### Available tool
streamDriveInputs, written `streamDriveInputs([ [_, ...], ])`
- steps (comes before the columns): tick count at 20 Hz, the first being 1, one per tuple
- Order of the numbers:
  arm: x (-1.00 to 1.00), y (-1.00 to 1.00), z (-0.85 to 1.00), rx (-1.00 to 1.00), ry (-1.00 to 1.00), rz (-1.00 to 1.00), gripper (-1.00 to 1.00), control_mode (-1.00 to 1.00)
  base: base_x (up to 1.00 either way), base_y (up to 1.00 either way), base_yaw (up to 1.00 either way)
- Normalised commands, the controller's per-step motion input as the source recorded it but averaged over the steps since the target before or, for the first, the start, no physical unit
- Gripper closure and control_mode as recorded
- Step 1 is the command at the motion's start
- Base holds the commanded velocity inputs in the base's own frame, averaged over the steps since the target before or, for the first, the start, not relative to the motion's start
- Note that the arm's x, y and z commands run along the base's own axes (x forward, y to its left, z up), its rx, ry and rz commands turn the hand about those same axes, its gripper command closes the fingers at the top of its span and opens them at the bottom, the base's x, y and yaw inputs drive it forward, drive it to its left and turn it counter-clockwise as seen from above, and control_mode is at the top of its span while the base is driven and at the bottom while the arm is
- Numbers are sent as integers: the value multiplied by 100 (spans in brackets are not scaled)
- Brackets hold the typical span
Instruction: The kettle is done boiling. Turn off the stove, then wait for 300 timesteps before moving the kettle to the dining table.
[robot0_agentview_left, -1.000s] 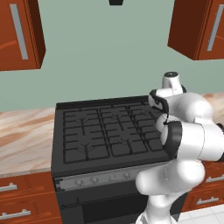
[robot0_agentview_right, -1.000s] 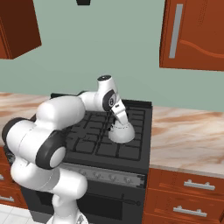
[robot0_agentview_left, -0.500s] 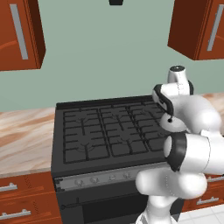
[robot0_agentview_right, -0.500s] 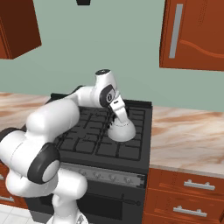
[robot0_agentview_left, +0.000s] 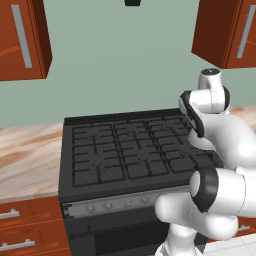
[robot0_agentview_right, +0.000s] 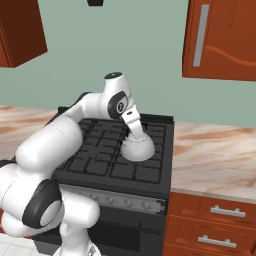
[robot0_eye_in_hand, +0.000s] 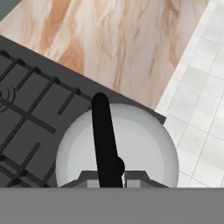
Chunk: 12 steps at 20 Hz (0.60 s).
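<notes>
The silver-grey kettle (robot0_agentview_right: 137, 148) is over the right side of the black stove (robot0_agentview_right: 100, 165), near its front right burners. My gripper (robot0_agentview_right: 135, 134) comes down on it from above and is shut on the thin black handle (robot0_eye_in_hand: 105, 131). In the hand view the kettle's dome (robot0_eye_in_hand: 144, 148) lies right under my gripper (robot0_eye_in_hand: 107, 178), with the stove's grates (robot0_eye_in_hand: 35, 118) to the left. I cannot tell whether the kettle rests on the grate or hangs just above it. In the left base view my own arm hides part of the kettle, and the stove (robot0_agentview_left: 125, 150) shows with bare grates. The dining table is out of view.
Marbled wall counters flank the stove, one on the right (robot0_agentview_right: 210, 155) and one on the left (robot0_agentview_left: 25, 160). Red-brown cupboards (robot0_agentview_right: 220, 40) hang above. The grey knob strip (robot0_agentview_left: 115, 202) runs along the stove's front. White tiled floor (robot0_eye_in_hand: 201, 87) shows beyond the counter's edge.
The arm's upper joints have risen and swung a little, and the kettle has shifted slightly up and left with the shut gripper.
</notes>
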Motion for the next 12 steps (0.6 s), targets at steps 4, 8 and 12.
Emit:
streamDriveInputs([
  [4, -40, 0, 33, 0, -2, -4, 100, -100, 0, 0, 0],
  [8, -43, 0, 32, 0, -4, -5, 100, -100, 0, 0, 0],
  [12, -49, 0, 30, 0, -4, -5, 100, -100, 0, 0, 0],
])
